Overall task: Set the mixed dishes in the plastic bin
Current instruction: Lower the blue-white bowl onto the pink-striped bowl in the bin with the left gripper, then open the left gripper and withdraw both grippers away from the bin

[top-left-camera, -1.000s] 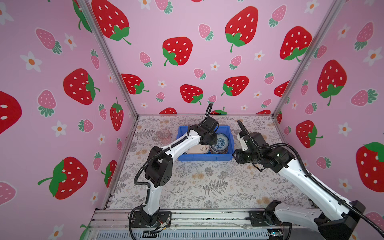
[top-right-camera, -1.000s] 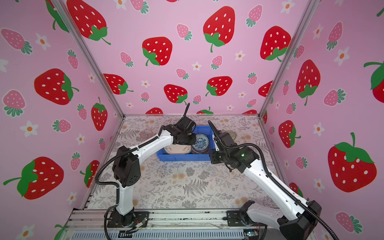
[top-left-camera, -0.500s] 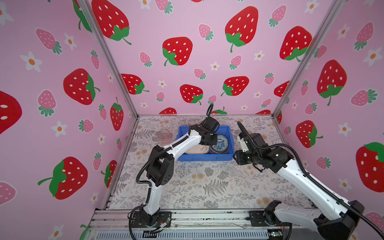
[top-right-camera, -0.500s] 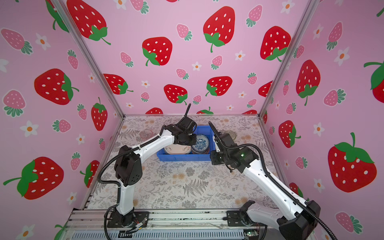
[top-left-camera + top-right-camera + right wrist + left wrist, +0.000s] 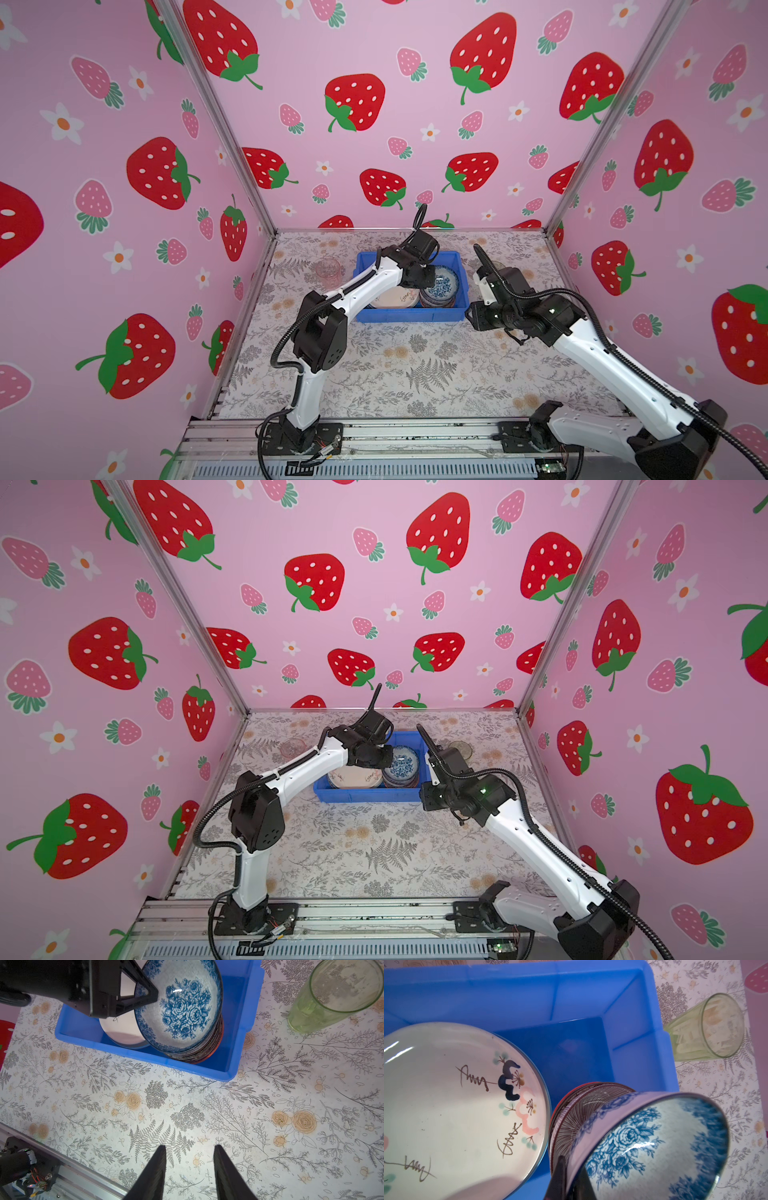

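Floral-cloth table (image 5: 415, 374); blue bin (image 5: 409, 318) at its far middle. In the bin: cream floral plate (image 5: 456, 1095) on the left; stack of bowls (image 5: 577, 1109) on the right; blue-white bowl (image 5: 182, 1005) topmost and tilted, its rim pinched tight by the left gripper (image 5: 572, 1164). Outside the bin, on the table: green cup (image 5: 332, 995) upright just beside the far right corner; pink cup (image 5: 328, 270) left of it, faint, probably upright. The right gripper (image 5: 190, 1147) is part open and empty, over bare cloth near the bin's front.
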